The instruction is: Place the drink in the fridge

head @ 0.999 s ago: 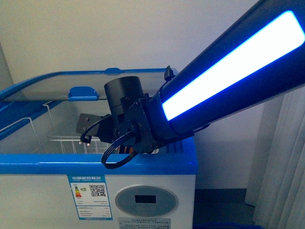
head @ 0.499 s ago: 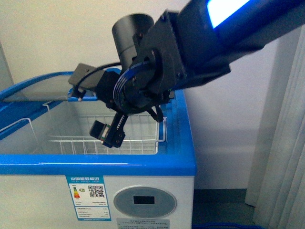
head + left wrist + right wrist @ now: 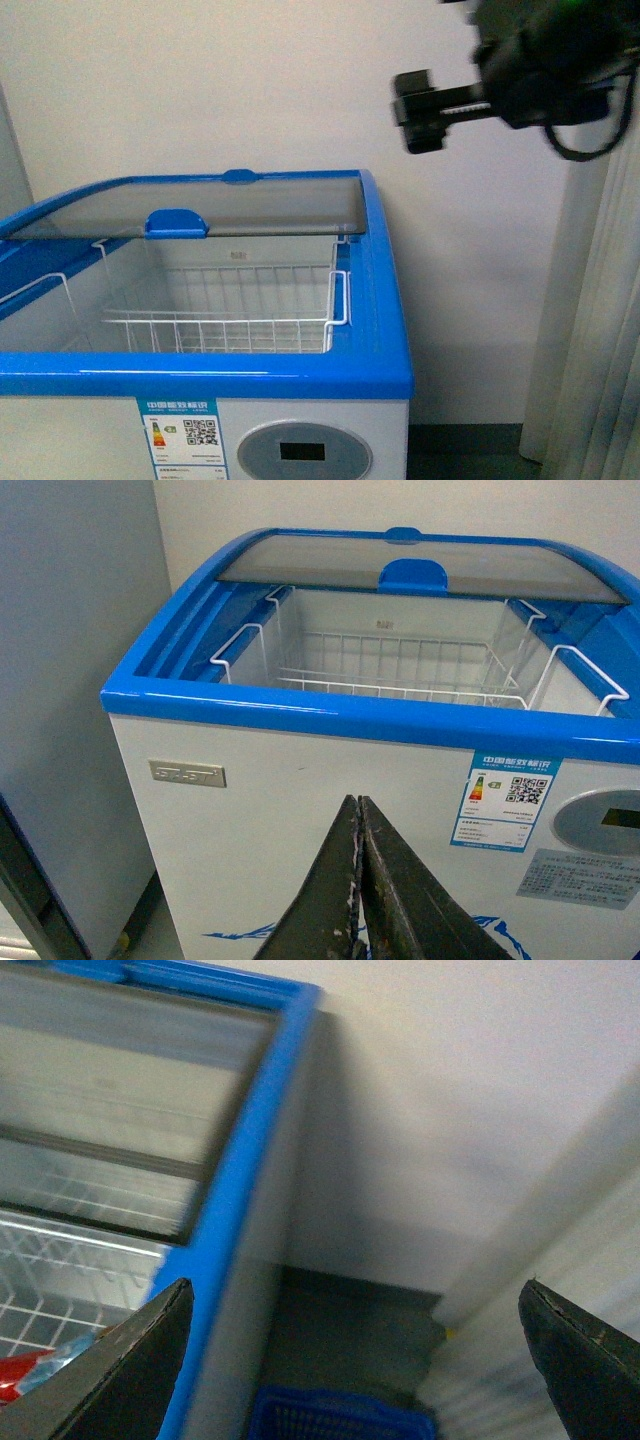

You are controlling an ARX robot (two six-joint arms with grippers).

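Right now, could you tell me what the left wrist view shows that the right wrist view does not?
Only the left wrist view shows the fridge's white front with its energy label, and the shut left gripper. Only the right wrist view shows the open right gripper, a blue mesh basket on the floor, and something red inside. Both show the blue rim, glass lid and wire basket.

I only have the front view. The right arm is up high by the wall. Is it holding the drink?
Observer: No. In the right wrist view the right gripper has its jaws wide apart with nothing between them.
Operator: Where's the drink, then?
Observer: A red item lies in the wire basket inside the fridge. It is mostly cut off, so I can't confirm it is the drink.
Operator: And the left arm?
Observer: The left gripper is shut and empty, low before the fridge's front panel.
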